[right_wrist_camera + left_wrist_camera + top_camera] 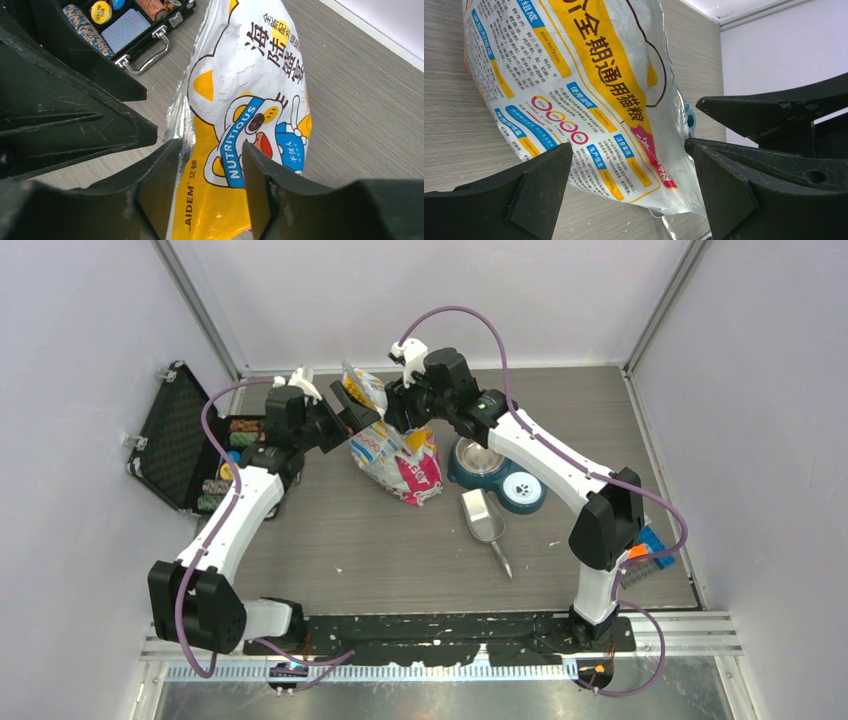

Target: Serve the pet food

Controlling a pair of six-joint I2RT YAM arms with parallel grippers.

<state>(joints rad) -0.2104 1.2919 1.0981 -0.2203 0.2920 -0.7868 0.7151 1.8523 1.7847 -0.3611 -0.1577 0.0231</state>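
The pet food bag [398, 456], white and yellow with a cartoon animal, stands tilted on the table with its top raised between both grippers. No kibble shows; it is hidden inside the bag. My right gripper [393, 406] is closing on the bag's upper part [235, 125], with its fingers [155, 195] on either side. My left gripper [352, 410] is open, its jaws wide apart around the bag's raised top without touching it. The metal scoop [485, 522] lies on the table to the right of the bag.
A teal double pet bowl [497, 476] sits right of the bag, just behind the scoop. An open black case of poker chips [190, 440] stands at the left wall and also shows in the right wrist view [130, 25]. A blue rack [648, 552] lies at the right edge.
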